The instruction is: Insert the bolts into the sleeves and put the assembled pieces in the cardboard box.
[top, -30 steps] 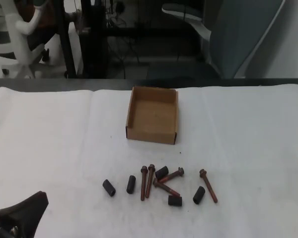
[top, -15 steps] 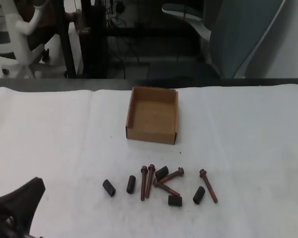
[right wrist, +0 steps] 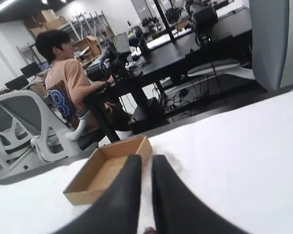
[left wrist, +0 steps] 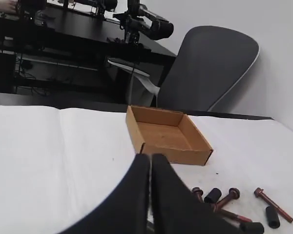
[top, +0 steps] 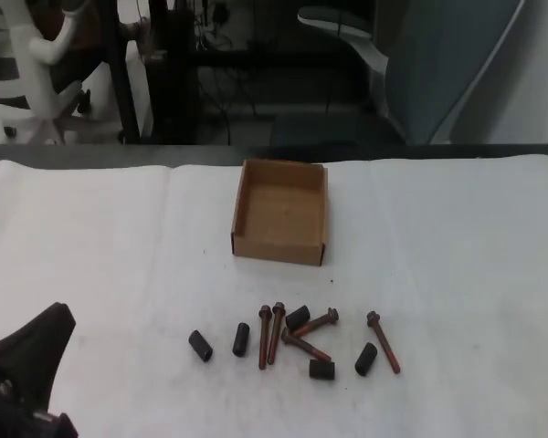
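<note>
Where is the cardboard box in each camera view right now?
High view: cardboard box mid-bench, beyond the bolts.
Left wrist view: cardboard box just beyond the left gripper.
Right wrist view: cardboard box just beyond the right gripper.
Shared landmark: the white cloth under it.

A white cloth (top: 91, 237) covers the bench, whose dark far edge (top: 73, 153) runs just behind it. Beyond that edge a grey chair (top: 447, 64) stands on one side and a white chair (top: 23, 78) on the other. Between them are black desk legs (top: 169, 73) with cables (top: 228, 87) hanging beside them. From the left wrist, a black desk (left wrist: 63, 34) stands beside the grey chair.
</note>
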Available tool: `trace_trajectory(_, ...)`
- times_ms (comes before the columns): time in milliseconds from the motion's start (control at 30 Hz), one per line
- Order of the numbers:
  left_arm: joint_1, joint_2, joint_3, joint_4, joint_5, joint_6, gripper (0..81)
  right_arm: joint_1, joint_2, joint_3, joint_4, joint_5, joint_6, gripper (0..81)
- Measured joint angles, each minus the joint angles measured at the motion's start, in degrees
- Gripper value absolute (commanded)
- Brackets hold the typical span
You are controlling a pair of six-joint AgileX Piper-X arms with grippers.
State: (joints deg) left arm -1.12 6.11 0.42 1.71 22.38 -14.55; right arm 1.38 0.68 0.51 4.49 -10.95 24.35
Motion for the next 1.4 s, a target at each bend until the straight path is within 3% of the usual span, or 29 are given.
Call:
trace_trajectory(167,0.0,0.0,0.0,-0.3,0.0,0.0,1.8,0.0,0.1,0.0,5.0,-0.3,-12.5,8.3)
trace_trajectory(333,0.0,0.0,0.0,-0.3,0.0,-0.3,1.8,0.0,0.3,0.0,7.1,0.2,-15.9,8.4)
trace_trajectory(467,0.0,0.0,0.0,-0.3,0.0,-0.3,1.8,0.0,0.3,0.0,7.1,-0.2,-16.2,8.4)
trace_trajectory(733,0.0,0.0,0.0,3.6,0.9,-0.3,1.8,0.0,0.3,0.0,7.6,-9.4,-14.0,8.4)
trace_trajectory(1400,0.0,0.0,0.0,5.6,2.6,-0.3,1.8,0.0,0.3,0.0,8.4,-10.0,-13.2,8.4)
